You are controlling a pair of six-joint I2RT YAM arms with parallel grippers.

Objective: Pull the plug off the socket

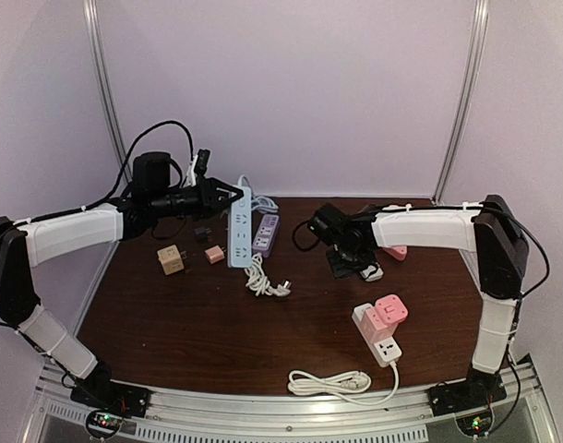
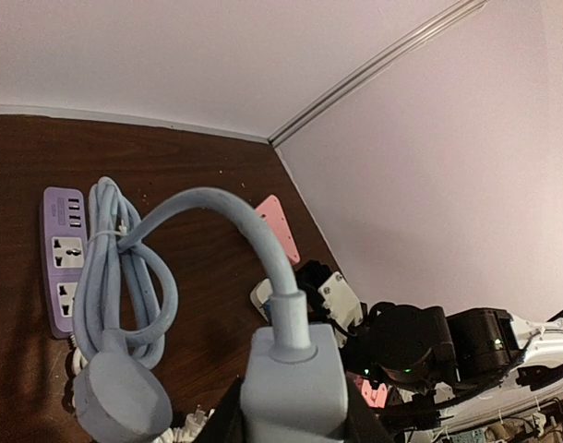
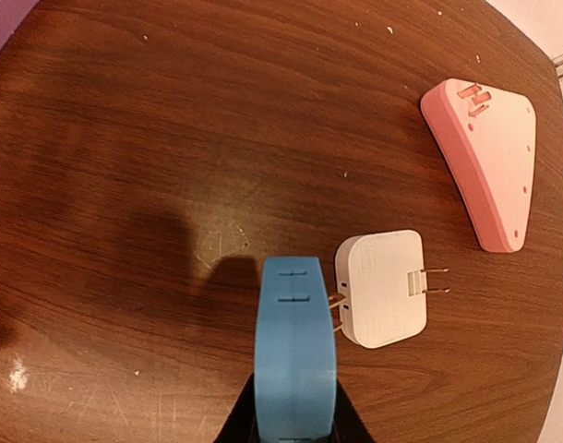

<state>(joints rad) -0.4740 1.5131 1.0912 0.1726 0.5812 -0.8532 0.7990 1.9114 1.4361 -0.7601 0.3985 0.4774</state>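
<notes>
Left wrist: left gripper (image 2: 293, 417) clamps pale-blue power strip (image 2: 293, 374) at cable end, likely bracing; right gripper (image 3: 295, 425) pinches blue plug (image 3: 295, 341).

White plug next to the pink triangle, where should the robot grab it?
Probably straight down from above, pinching the white plug across its two edges without prongs. It lies flat on the table, and its metal prongs stick out sideways, so jaws there would hit them.
</notes>
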